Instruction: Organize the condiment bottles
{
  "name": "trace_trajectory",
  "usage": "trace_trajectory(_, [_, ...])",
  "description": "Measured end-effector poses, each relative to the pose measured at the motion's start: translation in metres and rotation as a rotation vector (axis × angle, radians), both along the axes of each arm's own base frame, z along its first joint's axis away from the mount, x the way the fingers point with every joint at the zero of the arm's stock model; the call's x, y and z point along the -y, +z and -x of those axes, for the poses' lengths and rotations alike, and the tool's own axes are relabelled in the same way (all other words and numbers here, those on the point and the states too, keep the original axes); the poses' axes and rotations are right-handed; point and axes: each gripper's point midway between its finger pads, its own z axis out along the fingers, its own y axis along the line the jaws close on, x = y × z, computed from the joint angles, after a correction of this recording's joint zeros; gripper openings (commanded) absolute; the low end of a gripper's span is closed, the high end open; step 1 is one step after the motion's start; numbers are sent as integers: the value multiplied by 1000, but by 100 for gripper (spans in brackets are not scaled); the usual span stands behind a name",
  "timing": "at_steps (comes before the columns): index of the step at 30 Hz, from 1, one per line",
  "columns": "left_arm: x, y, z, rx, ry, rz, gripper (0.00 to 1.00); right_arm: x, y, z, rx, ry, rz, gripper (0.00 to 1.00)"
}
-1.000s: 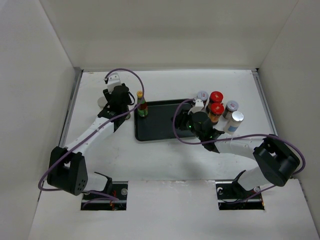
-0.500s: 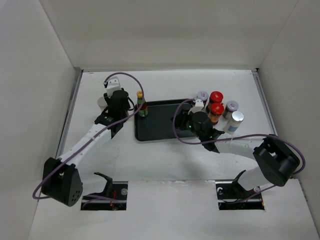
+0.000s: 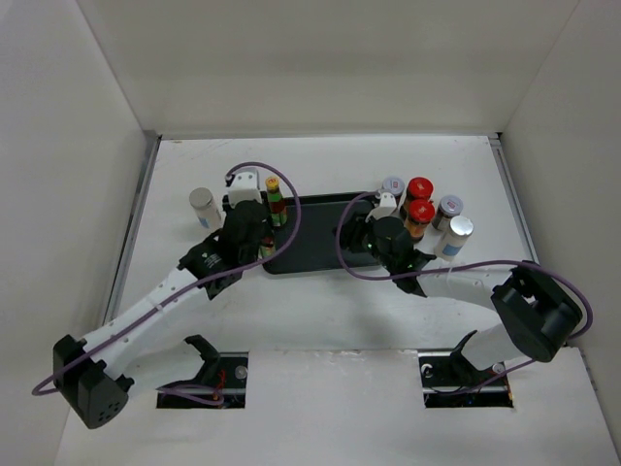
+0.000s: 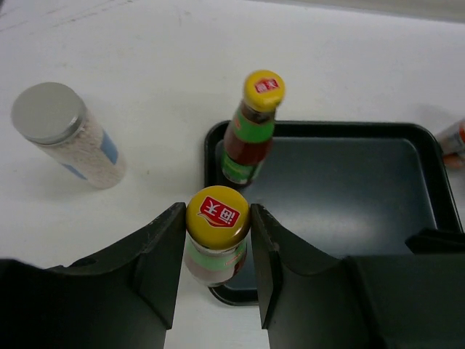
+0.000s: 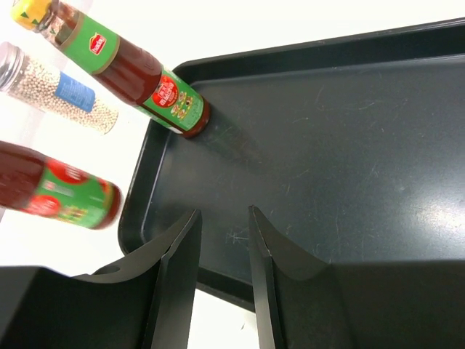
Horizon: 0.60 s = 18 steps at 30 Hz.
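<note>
My left gripper (image 4: 216,211) is shut on the yellow cap of a slim dark sauce bottle (image 4: 215,240), which hangs over the near-left corner of the black tray (image 4: 349,189); from above the same gripper (image 3: 264,249) shows there. A second yellow-capped bottle (image 4: 251,131) stands upright in the tray's far-left corner (image 3: 276,202). A silver-lidded jar (image 3: 204,207) stands on the table left of the tray. My right gripper (image 5: 224,214) hovers open over the tray floor with nothing between its fingers. Two red-lidded jars (image 3: 419,199) and three silver-lidded jars (image 3: 449,206) cluster at the tray's right end.
White walls close in the table on the left, back and right. The tray (image 3: 310,252) lies mid-table between the arms. My right arm (image 3: 466,282) reaches in from the right, beside the jar cluster.
My left gripper shut on the sauce bottle left of the tray and carried it right and nearer, over the tray's near-left corner. The silver-lidded jar is now uncovered. The right arm stayed put.
</note>
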Motion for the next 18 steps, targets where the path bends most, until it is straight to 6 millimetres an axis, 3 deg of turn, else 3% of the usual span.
trace_trajectory(7, [43, -25, -5, -59, -88, -44, 14, 9, -4, -3, -7, -21, 5, 39])
trace_trajectory(14, [52, -45, -14, -92, -90, -82, 17, 12, -4, -4, -9, -26, 4, 39])
trace_trajectory(18, [51, -46, -16, -85, -78, -85, 40, 12, -4, -4, -9, -27, 3, 39])
